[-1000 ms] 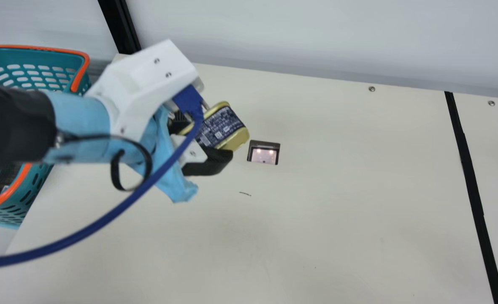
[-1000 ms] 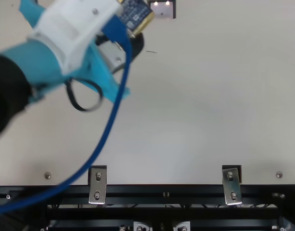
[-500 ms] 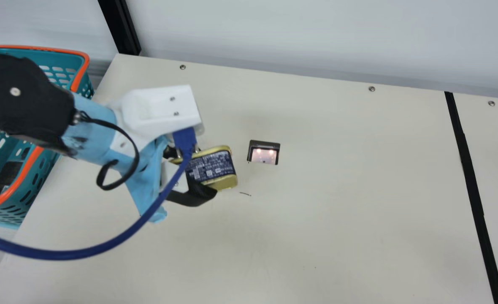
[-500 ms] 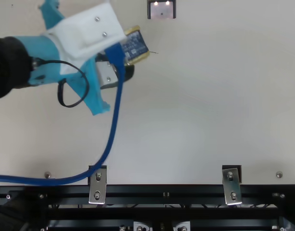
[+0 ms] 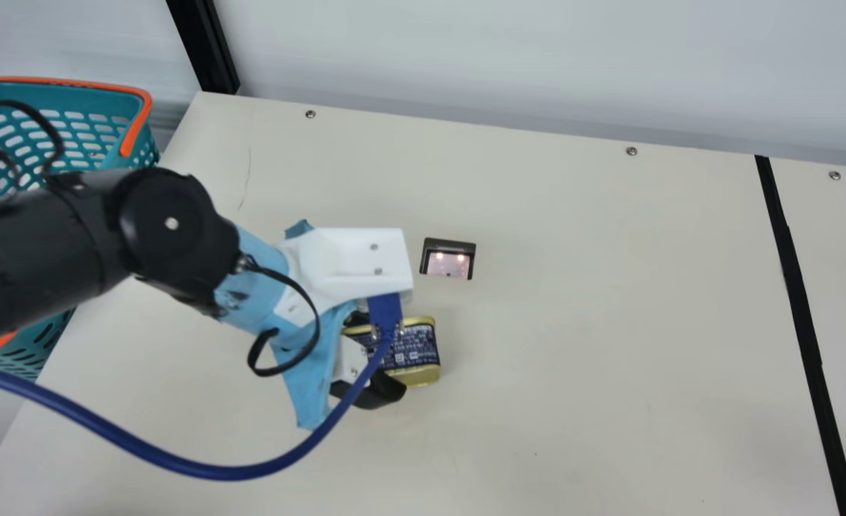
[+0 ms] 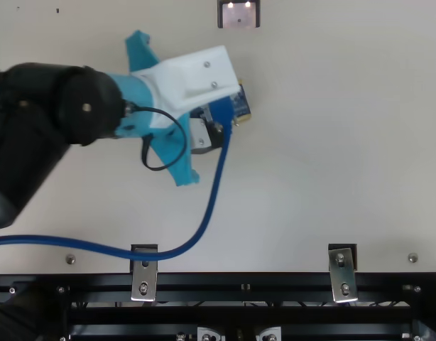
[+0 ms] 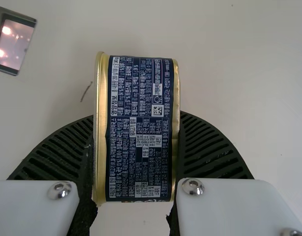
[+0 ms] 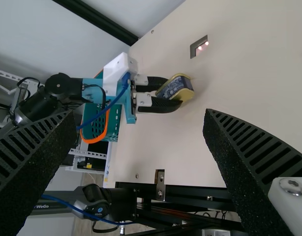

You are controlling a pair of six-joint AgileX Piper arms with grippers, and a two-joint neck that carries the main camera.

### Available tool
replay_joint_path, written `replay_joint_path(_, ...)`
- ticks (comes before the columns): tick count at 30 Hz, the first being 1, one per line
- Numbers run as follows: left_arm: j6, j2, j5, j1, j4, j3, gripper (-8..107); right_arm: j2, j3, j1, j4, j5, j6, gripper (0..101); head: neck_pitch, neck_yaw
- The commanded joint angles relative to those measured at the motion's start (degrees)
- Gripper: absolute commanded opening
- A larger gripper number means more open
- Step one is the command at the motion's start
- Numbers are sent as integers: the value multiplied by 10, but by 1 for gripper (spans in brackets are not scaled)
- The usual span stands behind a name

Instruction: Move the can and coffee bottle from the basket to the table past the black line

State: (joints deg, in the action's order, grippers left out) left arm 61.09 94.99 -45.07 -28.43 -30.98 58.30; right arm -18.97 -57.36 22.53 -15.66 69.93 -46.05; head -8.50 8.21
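The basket (image 5: 135,132) sits behind the left fingers (image 7: 57,152), which pinch the can (image 7: 141,132), its end jutting past them. Clearance is hard to judge; a low carry could scrape that end and twist it loose. The right fingers (image 8: 254,157) stand wide apart.

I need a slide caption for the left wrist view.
Blue can held between ribbed fingers of the left tool, cream table behind.

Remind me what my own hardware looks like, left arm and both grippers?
The left arm is black, with a light-blue wrist section, a boxy white housing, a thick blue cable and a thin looped black cord. The left gripper and right gripper have black, ribbed, tapering fingers with white mounts and silver screws.
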Motion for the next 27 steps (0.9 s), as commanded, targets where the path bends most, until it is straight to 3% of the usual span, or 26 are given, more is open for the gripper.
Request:
replay_joint_path(1, -1, 12, 10, -8, -2, 0, 10, 0, 0, 0, 0, 0, 0, 101, -1, -5)
replay_joint_path(8, 6, 41, 31, -25, -14, 2, 10, 0, 0, 0, 0, 0, 0, 101, -1, -5)
replay_joint_path(9, 10, 43, 34, -26, -17, 2, 15, 0, 0, 0, 0, 0, 0, 101, -1, -5)
replay_joint_path(10, 15, 43, 37, -27, -22, 2, 38, 0, 0, 0, 0, 0, 0, 101, -1, -5)
replay_joint_path(11, 21, 43, 39, -28, -27, 2, 77, 0, 0, 0, 0, 0, 0, 101, -1, -5)
replay_joint_path(12, 28, 40, 39, -27, -32, 2, 90, 0, 0, 0, 0, 0, 0, 101, -1, -5)
replay_joint_path(23, 88, -68, -20, 28, -94, -17, 90, 0, 0, 0, 0, 0, 0, 101, -1, -5)
replay_joint_path(27, 100, -127, -17, 63, -137, -37, 90, 0, 0, 0, 0, 0, 0, 101, -1, -5)
